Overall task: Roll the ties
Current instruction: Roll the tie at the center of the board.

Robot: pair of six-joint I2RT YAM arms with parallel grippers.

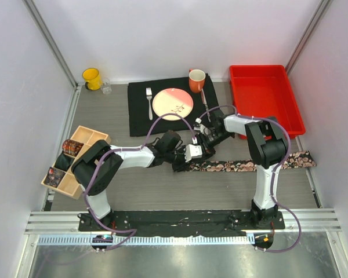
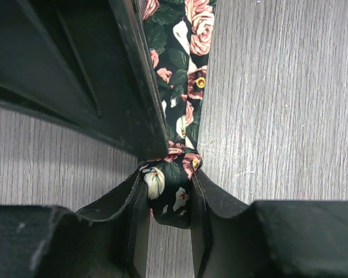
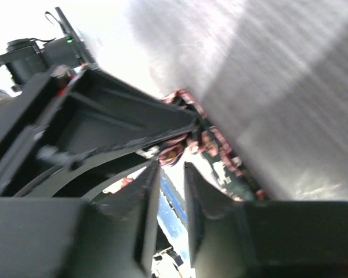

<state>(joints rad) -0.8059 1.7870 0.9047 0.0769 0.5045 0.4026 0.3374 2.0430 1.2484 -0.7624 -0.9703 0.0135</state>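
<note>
Sitting at the far left of the table (image 1: 133,188), a wooden tray (image 1: 96,138) holds coiled ties (image 1: 72,147) in its compartments. Farther back, at mid-table, lies a black mat (image 1: 138,110) with a plate (image 1: 173,103). The left arm reaches to mid-table, where the left gripper (image 2: 168,176) is clamped tight on the folded end of a floral tie (image 2: 182,69); the fabric bunches into a small loop between its fingers (image 2: 133,208). From that pinch the tie lies flat on the table and runs rightward, passes under the right arm, and ends near the table's right edge, in front of the red bin (image 1: 267,95). The right gripper (image 3: 171,169) hovers just beside the left gripper, over the same end of the tie, its jaws slightly apart with nothing between them.
</note>
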